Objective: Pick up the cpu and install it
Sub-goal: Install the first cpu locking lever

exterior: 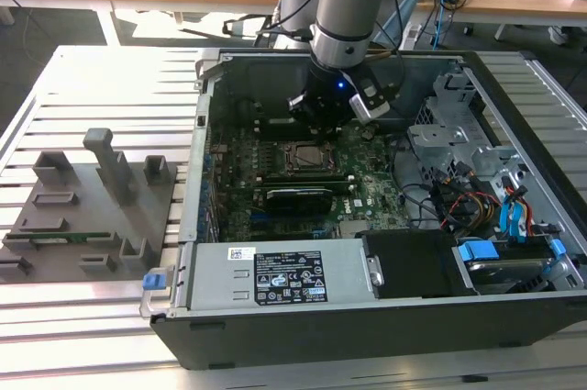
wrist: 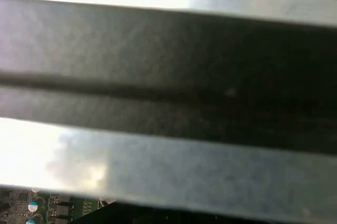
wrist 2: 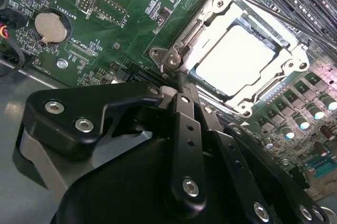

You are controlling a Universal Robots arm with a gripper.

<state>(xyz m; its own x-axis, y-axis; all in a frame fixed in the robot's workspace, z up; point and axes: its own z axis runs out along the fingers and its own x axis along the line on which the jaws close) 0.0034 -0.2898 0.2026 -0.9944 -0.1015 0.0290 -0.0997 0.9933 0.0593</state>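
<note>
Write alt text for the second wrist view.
A pale square cpu sits inside the metal socket frame on a green motherboard. The arm's black pincer hangs close beside the frame. A round coin battery sits elsewhere on the board.

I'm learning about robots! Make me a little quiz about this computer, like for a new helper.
1. True or false: the pincer is lifting the cpu high in the air.
2. Where does the cpu lie? A) in the socket frame on the circuit board; B) on a wooden desk; C) on the floor.
3. Fill in: the round silver battery sits on a board coloured ____.
Key: 1 false; 2 A; 3 green.
</note>
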